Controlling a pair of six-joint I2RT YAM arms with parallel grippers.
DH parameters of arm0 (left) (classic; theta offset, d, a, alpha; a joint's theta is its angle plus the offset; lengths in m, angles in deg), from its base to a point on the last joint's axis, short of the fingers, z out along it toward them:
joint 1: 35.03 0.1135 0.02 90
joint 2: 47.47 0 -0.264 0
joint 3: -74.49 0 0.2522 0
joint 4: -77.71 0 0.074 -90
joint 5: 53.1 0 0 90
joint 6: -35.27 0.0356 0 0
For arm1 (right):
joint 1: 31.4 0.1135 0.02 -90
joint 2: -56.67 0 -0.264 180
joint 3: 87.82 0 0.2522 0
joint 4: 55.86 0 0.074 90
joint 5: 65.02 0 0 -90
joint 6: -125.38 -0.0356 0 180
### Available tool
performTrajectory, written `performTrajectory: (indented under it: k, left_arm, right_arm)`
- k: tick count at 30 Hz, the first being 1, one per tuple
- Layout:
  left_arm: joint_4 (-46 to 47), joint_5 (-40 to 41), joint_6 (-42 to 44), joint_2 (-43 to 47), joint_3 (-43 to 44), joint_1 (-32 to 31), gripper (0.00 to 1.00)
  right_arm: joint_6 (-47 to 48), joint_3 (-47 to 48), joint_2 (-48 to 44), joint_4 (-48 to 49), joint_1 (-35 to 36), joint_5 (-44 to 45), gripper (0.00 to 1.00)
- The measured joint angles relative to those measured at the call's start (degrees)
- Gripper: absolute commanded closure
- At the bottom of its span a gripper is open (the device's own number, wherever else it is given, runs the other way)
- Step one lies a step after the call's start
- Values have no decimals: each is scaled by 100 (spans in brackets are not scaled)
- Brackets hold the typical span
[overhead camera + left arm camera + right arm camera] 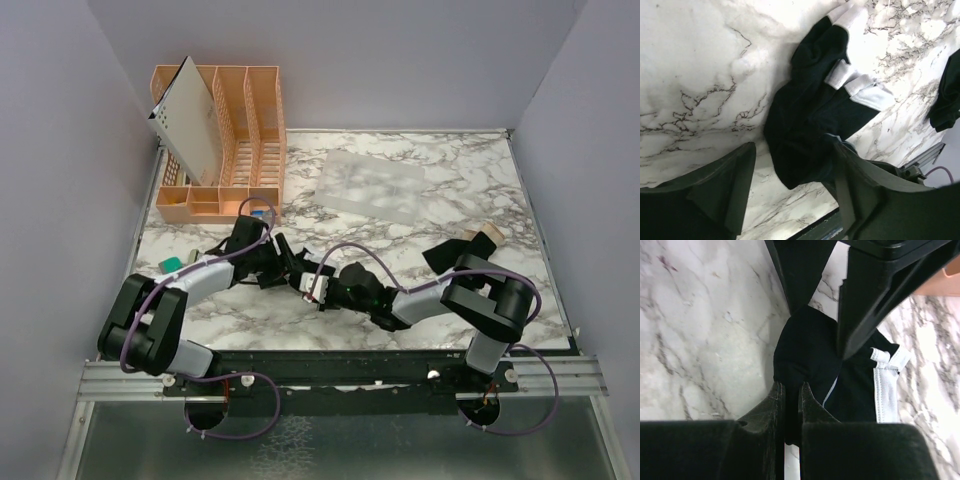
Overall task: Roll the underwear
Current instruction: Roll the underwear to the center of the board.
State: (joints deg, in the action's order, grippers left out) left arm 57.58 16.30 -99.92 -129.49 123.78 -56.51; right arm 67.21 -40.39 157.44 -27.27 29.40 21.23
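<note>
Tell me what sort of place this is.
Most likely a robotics lab test cell, not a home: plain grey walls box in a marble-patterned table, two robot arms are bolted to a metal rail, and underwear lies out as a prop.

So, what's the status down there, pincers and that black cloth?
Left pincer open, straddling the underwear. Right pincer shut on its black edge. Second underwear lies apart, off to the right, not in the way.

Robot lab test cell: plain lilac panel walls (60,150) enclosing marble-print worktop (480,180) under jaws, aluminium mounting rail (130,380) with purple cabling (275,398) behind jaws
</note>
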Motion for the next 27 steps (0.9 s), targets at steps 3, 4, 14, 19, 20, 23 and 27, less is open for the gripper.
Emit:
performTrajectory:
  k: [3, 4, 14, 19, 20, 23, 27]
  left_arm:
    - [24, 31, -72, 219, -168, 11, 25]
    - [37, 35, -85, 297, -232, 11, 25]
    - [201, 70, -243, 348, -483, 48, 53]
    - [214, 120, -260, 378, -573, 48, 75]
    - [188, 151, -258, 385, -579, 48, 81]
    - [129, 227, -223, 409, -570, 48, 80]
    - [59, 271, -195, 407, -564, 48, 69]
  right_arm:
    - [-426, 17, 0, 20, -4, -280, 98]
    - [-564, 17, 0, 48, -4, -363, 98]
    - [-1414, -2, 4, 177, -4, -649, 97]
    - [-1906, 24, 15, 190, -4, -754, 96]
    - [-1996, 50, 31, 175, -4, -785, 96]
    - [-2225, 105, 74, 170, -4, -826, 96]
    - [-2492, 122, 87, 177, -7, -855, 96]
